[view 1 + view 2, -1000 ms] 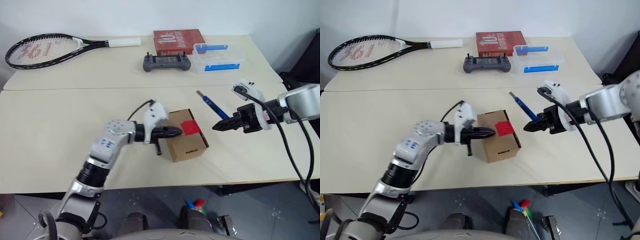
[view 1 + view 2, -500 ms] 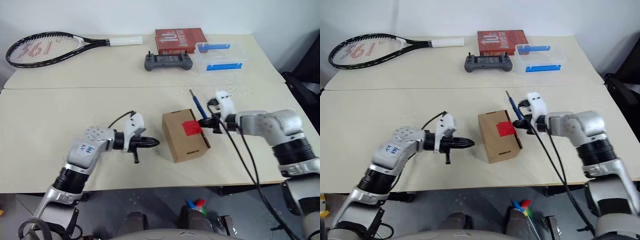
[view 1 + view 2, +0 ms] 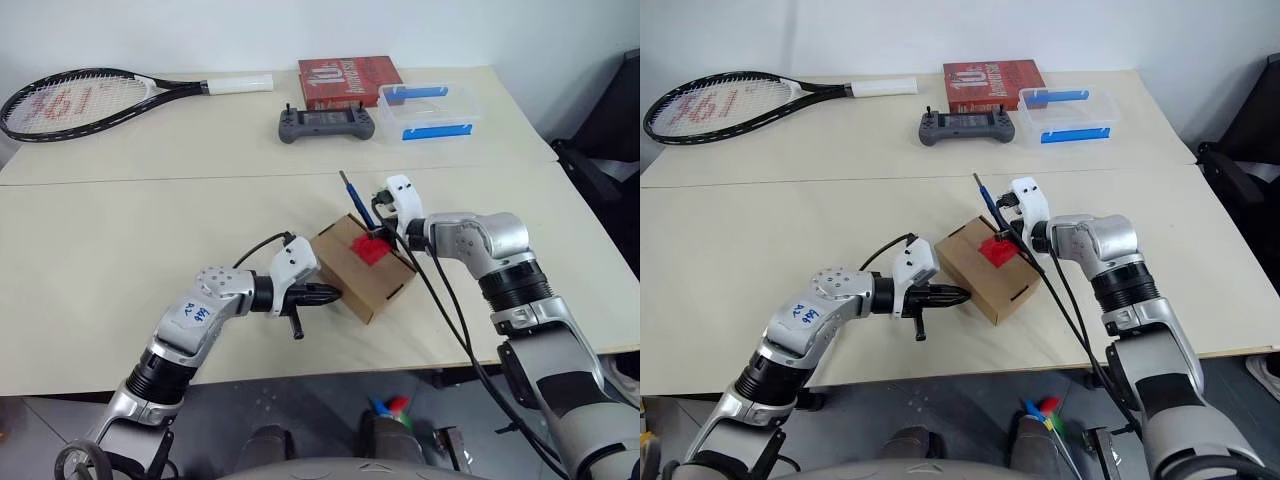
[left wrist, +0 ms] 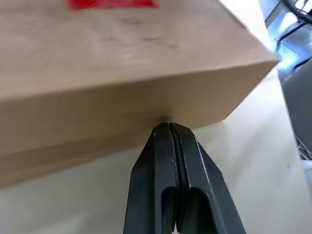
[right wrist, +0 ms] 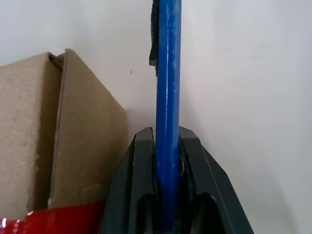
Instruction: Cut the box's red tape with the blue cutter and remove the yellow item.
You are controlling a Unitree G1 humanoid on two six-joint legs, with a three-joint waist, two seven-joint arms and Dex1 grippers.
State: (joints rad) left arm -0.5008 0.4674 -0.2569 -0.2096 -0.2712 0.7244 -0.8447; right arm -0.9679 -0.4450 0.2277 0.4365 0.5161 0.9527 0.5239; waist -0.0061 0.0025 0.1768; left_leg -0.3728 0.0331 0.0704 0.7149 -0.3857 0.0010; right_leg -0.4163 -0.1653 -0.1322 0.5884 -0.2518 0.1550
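Right now the right tool (image 3: 1012, 232) is clamped on the blue cutter (image 3: 357, 201), fingers (image 5: 139, 190) pinching the slim body from both sides. Cutter's long axis runs up and away from the box (image 3: 362, 267), tail end sticking out past the tool toward the far side of the worktop (image 3: 120, 250). Business end is hidden at the red tape (image 3: 369, 247); can't tell whether the blade is touching it.

Key relation: the red tape sits on the box's top face right at the right tool, midway along the long edge nearest that arm. In the right wrist view the tape (image 5: 53, 218) lies just beside the fingers, with the flap edge alongside the cutter (image 5: 166, 97). So the right arm is the nearer one by far; my read is the cut has to run along the flap seam at that edge.

Left tool (image 3: 325, 294) is fully together, empty, tip pressed against the box's near side wall (image 4: 122, 117), looks like bracing. Box lies skewed on the worktop, between the two tools.

Yellow item: presumably still inside the box. Flaps look closed, tape looks uncut.

Risk: box could slide or rotate if the left brace slips.
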